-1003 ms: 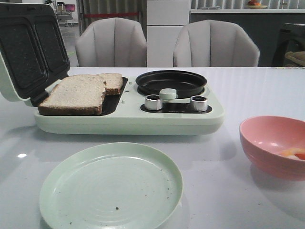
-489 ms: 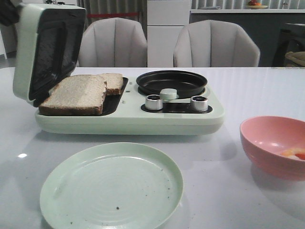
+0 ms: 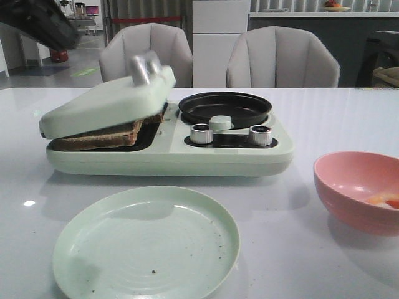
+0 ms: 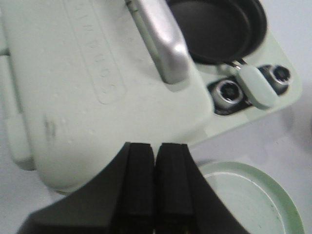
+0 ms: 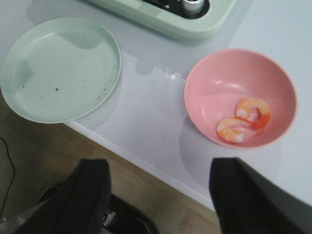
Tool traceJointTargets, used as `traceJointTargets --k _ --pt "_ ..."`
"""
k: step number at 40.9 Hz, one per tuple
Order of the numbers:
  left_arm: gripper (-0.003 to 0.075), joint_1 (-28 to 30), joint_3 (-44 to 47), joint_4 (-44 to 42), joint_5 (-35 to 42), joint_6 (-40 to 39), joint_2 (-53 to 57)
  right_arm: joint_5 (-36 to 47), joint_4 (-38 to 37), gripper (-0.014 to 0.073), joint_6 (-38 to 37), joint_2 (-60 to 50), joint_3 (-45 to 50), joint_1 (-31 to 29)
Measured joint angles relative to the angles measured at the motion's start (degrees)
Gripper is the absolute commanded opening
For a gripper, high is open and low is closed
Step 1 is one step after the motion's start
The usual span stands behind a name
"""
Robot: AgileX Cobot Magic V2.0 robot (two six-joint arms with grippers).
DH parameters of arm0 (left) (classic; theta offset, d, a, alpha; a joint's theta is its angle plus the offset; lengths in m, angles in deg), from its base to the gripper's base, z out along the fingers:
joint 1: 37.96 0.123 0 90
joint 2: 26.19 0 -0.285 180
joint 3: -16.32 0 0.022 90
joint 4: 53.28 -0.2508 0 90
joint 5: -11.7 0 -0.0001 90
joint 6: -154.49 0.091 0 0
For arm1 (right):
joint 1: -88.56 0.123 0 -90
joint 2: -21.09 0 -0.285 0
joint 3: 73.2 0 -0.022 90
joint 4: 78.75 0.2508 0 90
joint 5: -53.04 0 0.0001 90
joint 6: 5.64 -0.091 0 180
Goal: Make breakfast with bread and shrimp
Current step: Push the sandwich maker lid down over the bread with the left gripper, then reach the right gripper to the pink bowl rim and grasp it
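Two slices of bread (image 3: 100, 138) lie in the pale green sandwich maker (image 3: 168, 159), only their brown edges showing under its lid (image 3: 106, 103), which rests tilted on them. The lid fills the left wrist view (image 4: 73, 87) with its silver handle (image 4: 163, 44). My left gripper (image 4: 155, 148) is shut and empty, held above the lid's front edge; it shows as a dark blur at the top left of the front view (image 3: 43, 25). Two shrimp (image 5: 246, 119) lie in the pink bowl (image 5: 214, 83). My right gripper (image 5: 161, 190) is open and empty over the table's front edge.
An empty pale green plate (image 3: 146, 243) sits in front of the sandwich maker. A round black pan (image 3: 224, 107) and two silver knobs (image 3: 201, 133) are on the maker's right half. The pink bowl (image 3: 349, 187) stands at the right. Two chairs stand behind the table.
The lid has swung from fully open, through upright, down onto the bread. My left arm has come into view at the top left.
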Motion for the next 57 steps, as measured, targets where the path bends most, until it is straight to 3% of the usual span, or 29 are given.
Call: traceJointTargets --k 9,19,25,39,57 --pt "0.0103 -12.7 8.4 -5.8 2.4 -2.7 8.5 0.0 0.0 0.054 0.0 0.0 0.0 0.0" --pt "0.0103 -21.5 17.0 -27.6 1.8 -26.3 19.9 0.0 0.0 0.054 0.0 0.0 0.0 0.0" --pt "0.0103 -22.2 21.9 -31.2 1.6 -31.4 29.2 0.0 0.0 0.054 0.0 0.0 0.0 0.0" --pt "0.0101 -22.3 31.4 -31.9 -1.7 -32.5 49.9 0.0 0.0 0.054 0.0 0.0 0.0 0.0" --pt "0.0101 -22.4 32.2 -31.9 -1.7 -32.5 53.3 0.0 0.0 0.054 0.0 0.0 0.0 0.0"
